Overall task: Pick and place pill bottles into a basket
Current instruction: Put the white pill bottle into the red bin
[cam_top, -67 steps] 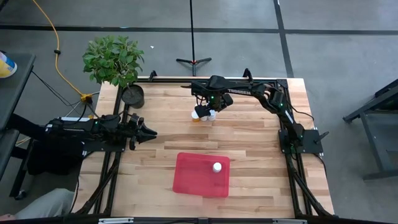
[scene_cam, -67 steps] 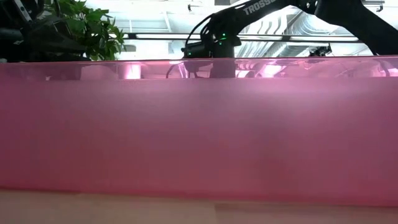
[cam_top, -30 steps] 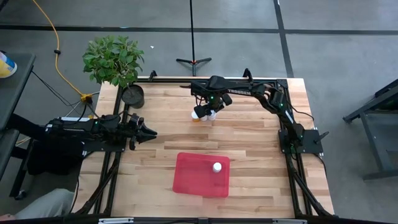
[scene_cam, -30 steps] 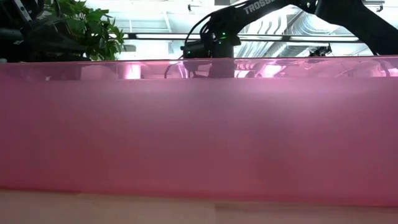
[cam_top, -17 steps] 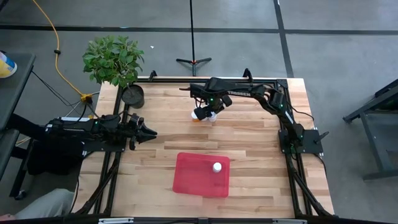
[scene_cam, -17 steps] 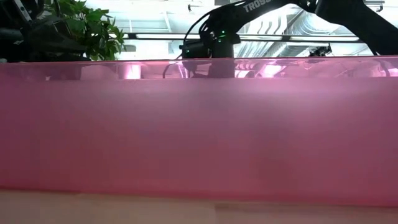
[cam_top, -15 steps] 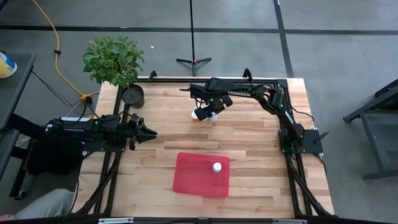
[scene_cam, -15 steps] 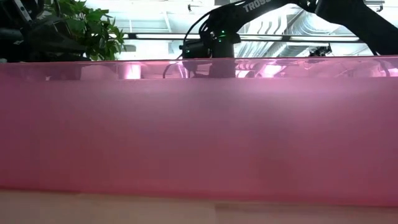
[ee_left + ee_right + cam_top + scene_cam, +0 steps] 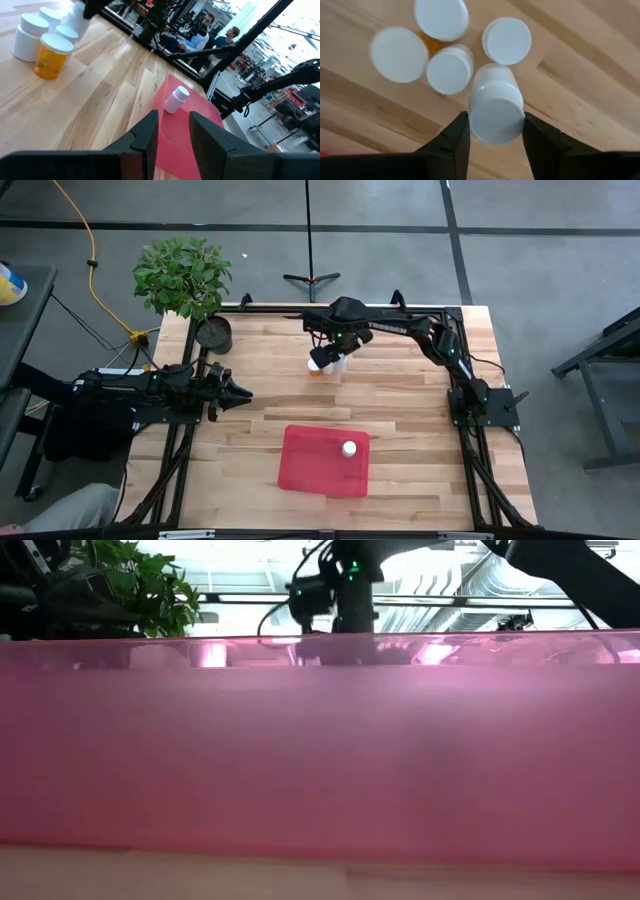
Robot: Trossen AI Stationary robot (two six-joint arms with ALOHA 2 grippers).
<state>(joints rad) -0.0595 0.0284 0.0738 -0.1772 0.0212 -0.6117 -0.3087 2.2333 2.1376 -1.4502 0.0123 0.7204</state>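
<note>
Pill bottle (image 9: 496, 107) clamped in right jaws, upper centre; lift clear of neighbours, then carry to basket (image 9: 325, 461). Left jaws part open, empty.

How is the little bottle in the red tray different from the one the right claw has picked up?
The bottle in the red tray, the tray bottle, stands upright, untouched; the held bottle is clamped between the right gripper fingers, above the four bottles on the table. The tray bottle sits alone. Both are small, white and white-capped.
</note>
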